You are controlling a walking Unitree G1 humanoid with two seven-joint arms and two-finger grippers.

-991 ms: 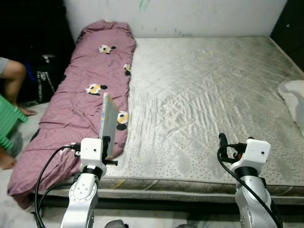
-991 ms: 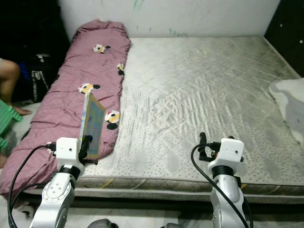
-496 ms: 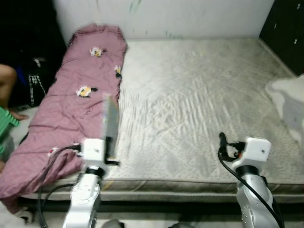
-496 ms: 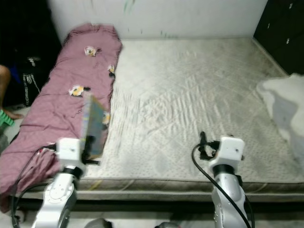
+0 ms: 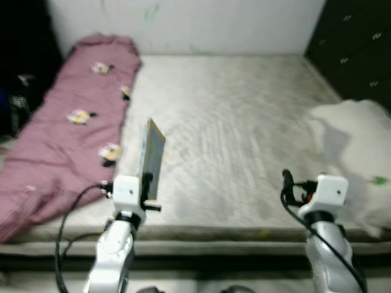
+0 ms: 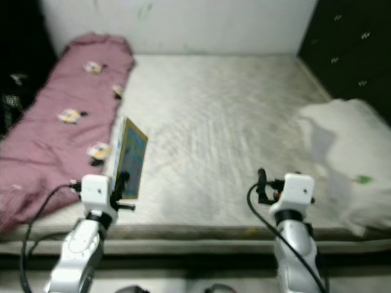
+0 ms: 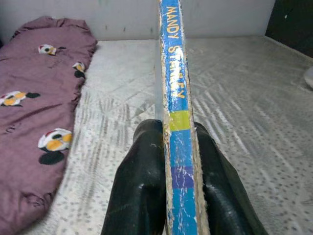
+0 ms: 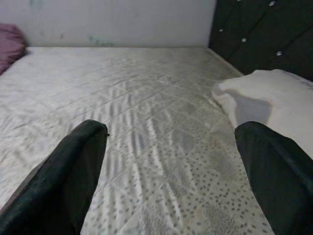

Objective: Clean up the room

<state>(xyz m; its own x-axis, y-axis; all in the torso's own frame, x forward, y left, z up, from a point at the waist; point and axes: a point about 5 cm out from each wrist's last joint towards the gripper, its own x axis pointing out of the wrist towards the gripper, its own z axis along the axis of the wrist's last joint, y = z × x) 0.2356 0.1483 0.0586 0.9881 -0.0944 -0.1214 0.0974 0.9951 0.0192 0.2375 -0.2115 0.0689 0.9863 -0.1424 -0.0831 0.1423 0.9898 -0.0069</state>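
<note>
A: Log the arms. What finish?

B: Both silver, rounded segments. Left arm and right arm each end in a white boxy wrist block.

A: Cabling?

B: Black cable loops out beside each white block; a small red spot sits next to the right block.

A: Fingers?

B: Left gripper and right gripper: long, matte black, rounded fingers, no visible markings.

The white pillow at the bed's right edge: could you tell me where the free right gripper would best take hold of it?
Probably the near corner of the white pillow, approached from the robot's side. It lies in a soft mound on the mattress, so a thin edge suits the open right gripper better than its broad top.
</note>
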